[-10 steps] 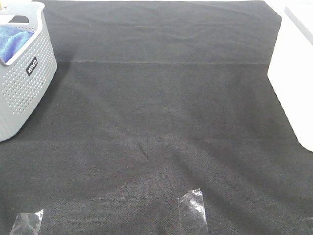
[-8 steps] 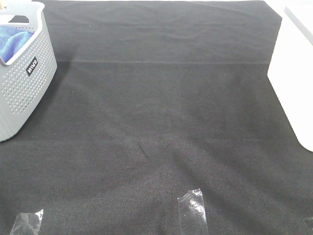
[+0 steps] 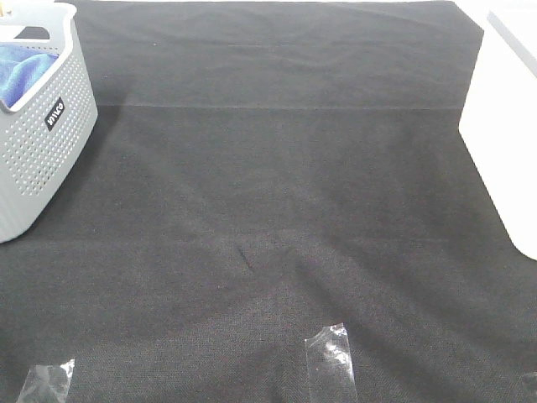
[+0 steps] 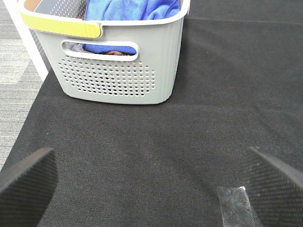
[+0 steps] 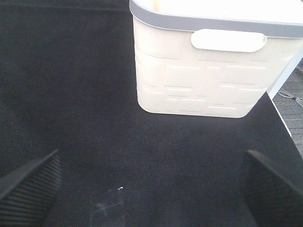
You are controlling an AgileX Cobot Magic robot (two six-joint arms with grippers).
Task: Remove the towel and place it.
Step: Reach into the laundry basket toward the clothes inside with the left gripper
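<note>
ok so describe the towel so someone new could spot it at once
On the black table covering, look to the far left of the high view for the grey perforated basket. The towel is the bunched royal-blue cloth inside it, the only blue thing in view, well apart from the plain white bin opposite.

Blue towel (image 4: 130, 9) bunched inside a grey basket (image 4: 118, 80).
The towel is seen crumpled in soft, fluffy royal-blue folds, heaped up to the rim of the perforated basket. A strip of it is shown through the handle slot (image 4: 102, 48). In the high view it is found at the far left edge, partly cut off.
</note>
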